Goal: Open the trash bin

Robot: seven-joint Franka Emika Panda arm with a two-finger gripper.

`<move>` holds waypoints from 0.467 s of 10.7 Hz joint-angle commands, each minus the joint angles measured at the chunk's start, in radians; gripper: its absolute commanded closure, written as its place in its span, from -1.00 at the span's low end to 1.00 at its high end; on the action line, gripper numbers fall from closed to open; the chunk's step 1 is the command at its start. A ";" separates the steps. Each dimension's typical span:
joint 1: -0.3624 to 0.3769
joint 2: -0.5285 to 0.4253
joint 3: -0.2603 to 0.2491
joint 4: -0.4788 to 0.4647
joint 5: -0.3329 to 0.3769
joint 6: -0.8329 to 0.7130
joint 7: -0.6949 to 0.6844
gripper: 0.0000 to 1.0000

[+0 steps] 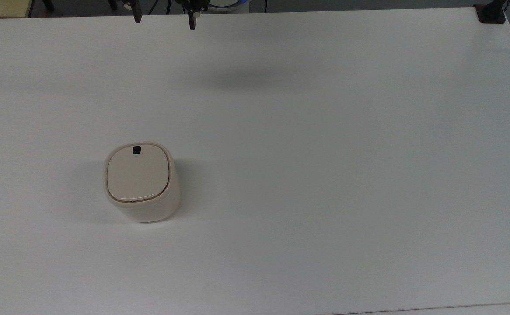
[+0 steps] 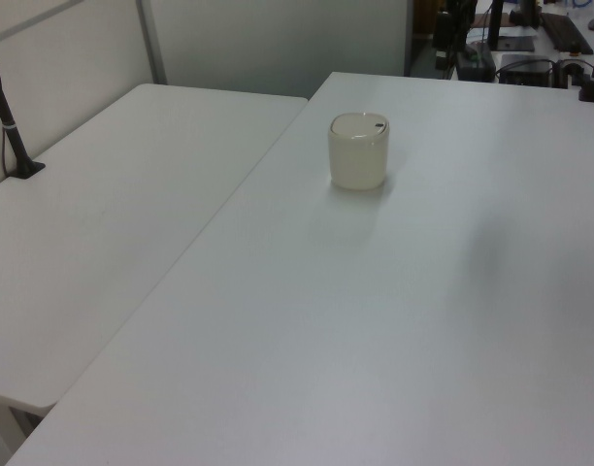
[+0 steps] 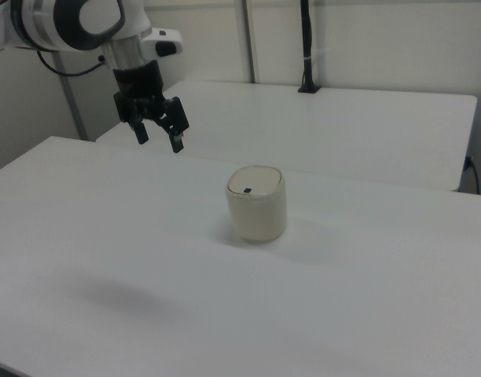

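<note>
1. Plainly, no brand, label or readable writing can be made out on anything; the only mark on the trash bin is a small black square latch set into its lid.
2. The gripper hangs in the air with its two dark fingers spread well apart, holding nothing and touching nothing. In the right view it sits toward 10 o'clock from the bin, clearly above the table and well apart from the bin.
3. In the top view the fingertips poke in at the frame's 12 o'clock edge, with the gripper almost straight up-frame of the bin, at about 12 o'clock from it.
4. The cream-beige bin stands upright on the white table, its flat lid lying closed and flush. In the top view it is at roughly 8 o'clock from the frame's centre, and the latch lies at the lid's 12 o'clock edge, the side facing the gripper.
5. In the left view the trash bin stands toward 12 o'clock on the near table, its latch at the lid's 2 o'clock edge.
6. A second white table adjoins the first, with a black pole rising from its far side in the right view.
7. A soft shadow lies on the tabletop at about 1 o'clock from the bin in the top view.
</note>
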 commanded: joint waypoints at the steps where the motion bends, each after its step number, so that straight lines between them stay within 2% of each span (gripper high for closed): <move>1: 0.042 -0.016 -0.023 -0.010 0.013 0.008 -0.016 -1.00; 5: 0.042 -0.019 -0.023 -0.010 0.013 0.008 -0.010 -1.00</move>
